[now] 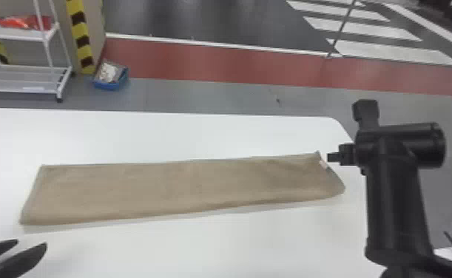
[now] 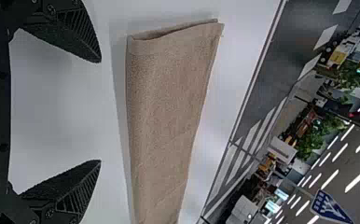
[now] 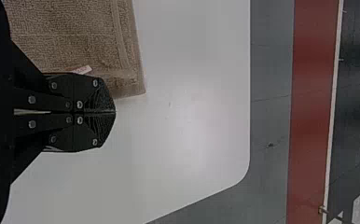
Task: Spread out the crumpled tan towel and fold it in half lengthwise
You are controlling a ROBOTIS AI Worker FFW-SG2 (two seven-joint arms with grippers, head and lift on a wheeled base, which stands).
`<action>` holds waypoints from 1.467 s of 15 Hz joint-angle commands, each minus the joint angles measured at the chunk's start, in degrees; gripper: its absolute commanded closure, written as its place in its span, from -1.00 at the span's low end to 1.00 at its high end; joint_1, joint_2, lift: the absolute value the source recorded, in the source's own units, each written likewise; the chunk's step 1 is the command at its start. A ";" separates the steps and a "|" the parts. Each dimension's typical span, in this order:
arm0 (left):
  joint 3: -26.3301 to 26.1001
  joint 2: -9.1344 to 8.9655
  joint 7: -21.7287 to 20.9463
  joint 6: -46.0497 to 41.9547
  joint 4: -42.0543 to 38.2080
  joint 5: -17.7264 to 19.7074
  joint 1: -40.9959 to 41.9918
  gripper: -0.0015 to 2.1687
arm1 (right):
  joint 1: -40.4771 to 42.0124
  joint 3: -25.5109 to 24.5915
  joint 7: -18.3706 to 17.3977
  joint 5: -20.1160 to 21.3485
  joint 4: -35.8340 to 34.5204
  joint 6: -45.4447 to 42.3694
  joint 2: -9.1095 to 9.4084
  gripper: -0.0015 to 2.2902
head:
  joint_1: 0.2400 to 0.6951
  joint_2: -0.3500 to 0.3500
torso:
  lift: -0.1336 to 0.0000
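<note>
Surface: a smooth white table with rounded corners, beyond it a grey floor. The tan terry-cloth towel lies across it as a long double-layered strip, apparently so that each arm has an end within reach. Its right end runs at a slant and bears a small pale label; this end probably needs squaring. The black left gripper stands wide, holding nothing, apart from the towel, which leaves the fold undisturbed. The black right gripper is narrow, fingers together and empty, beside the labelled end, possibly for nudging it straight. Lengthwise fold judged essentially made.
</note>
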 commanded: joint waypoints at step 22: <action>0.72 0.10 -0.16 -2.08 0.79 0.51 1.54 -0.87 | 1.66 0.40 4.48 1.39 -2.40 1.30 0.77 -0.56 | 1.00 -0.56 | -0.86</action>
